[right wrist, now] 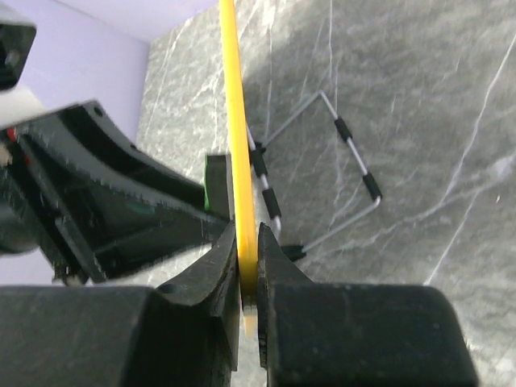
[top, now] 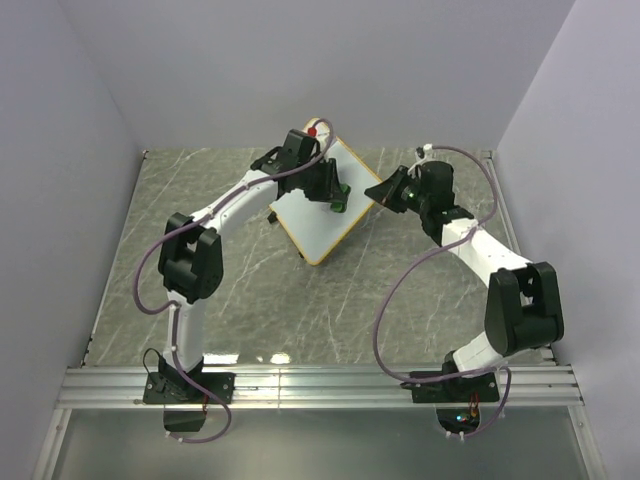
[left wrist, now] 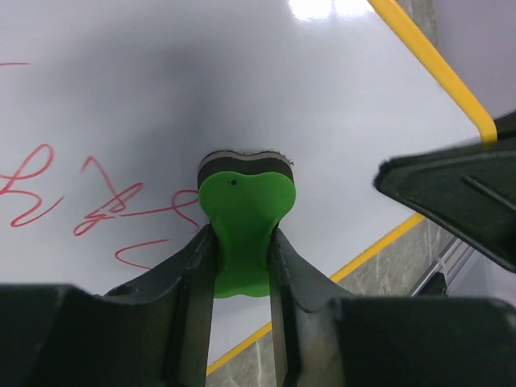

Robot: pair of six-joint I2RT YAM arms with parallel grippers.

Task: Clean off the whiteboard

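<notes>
Clearly the left gripper (left wrist: 242, 246) is pinched shut around the waist of the green eraser (left wrist: 246, 197), whose dark felt face appears pressed to the board (left wrist: 242, 72); red scribbles (left wrist: 97, 205) lie just left of the eraser in the wrist view, while the white to its right looks clean; the right gripper (right wrist: 247, 254) is clamped narrow on the board's yellow rim (right wrist: 231, 121), bracing the opposite edge; a wire stand (right wrist: 355, 161) shows behind it. The step in hand looks like the wiping itself, part done; the next move likely calls for dragging the eraser sideways across the red marks under steady pressure, with the right arm firm so the board neither tips nor slides. The board sits at the far middle of the table (top: 200, 290), between the two wrists, seemingly propped at a slant; the table is grey and marbled; plain lilac walls (top: 300, 60) close it in on three sides; a metal rail (top: 320, 385) carries the arm bases at the near edge.
</notes>
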